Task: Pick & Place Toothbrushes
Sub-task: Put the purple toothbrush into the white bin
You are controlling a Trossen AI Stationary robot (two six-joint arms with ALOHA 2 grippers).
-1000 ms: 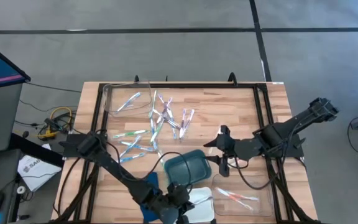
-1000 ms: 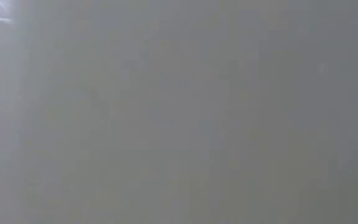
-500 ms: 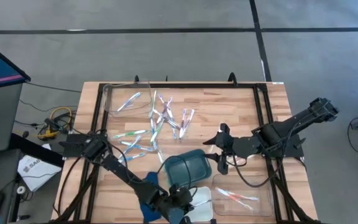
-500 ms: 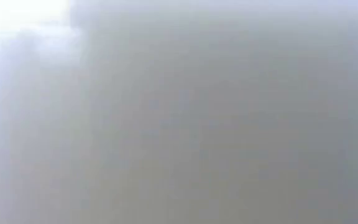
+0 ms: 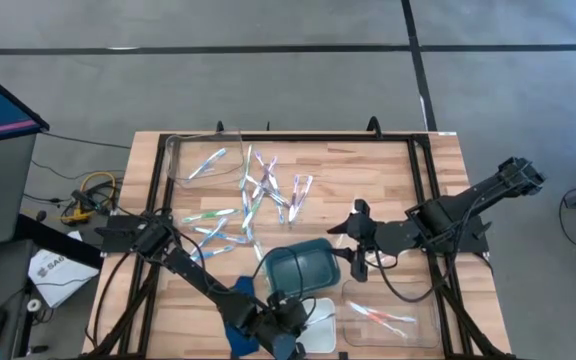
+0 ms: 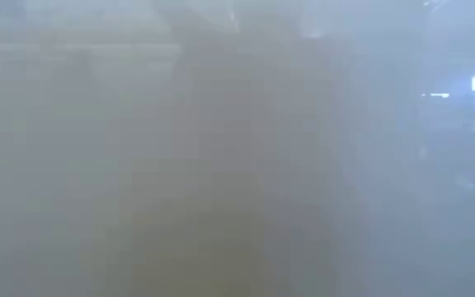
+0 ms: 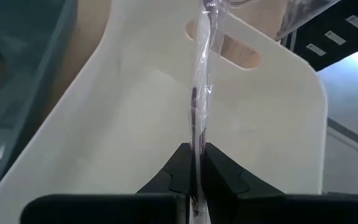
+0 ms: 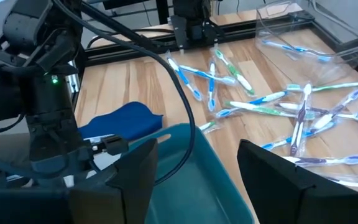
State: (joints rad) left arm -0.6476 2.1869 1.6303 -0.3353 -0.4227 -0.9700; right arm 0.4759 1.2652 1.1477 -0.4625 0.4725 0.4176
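Now the left gripper [image 7: 199, 163], fingers pinching a wrapped toothbrush [image 7: 201, 93], is hanging over the white tray [image 7: 135, 112] at the surface's near edge, so it should lower flat before releasing, while the right gripper [image 8: 194, 168] is waiting spread above the teal tray [image 5: 303, 268].

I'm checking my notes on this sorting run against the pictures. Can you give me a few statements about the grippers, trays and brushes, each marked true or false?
1. The left gripper is shut on a wrapped toothbrush over the white tray. True.
2. The right gripper holds a toothbrush. False: it is open and empty, above the teal tray.
3. Loose toothbrushes lie on the wooden table. True.
4. The clear tray near the right arm is empty. False: it holds a few brushes.
5. The low view shows both arms. False: it shows only grey haze.
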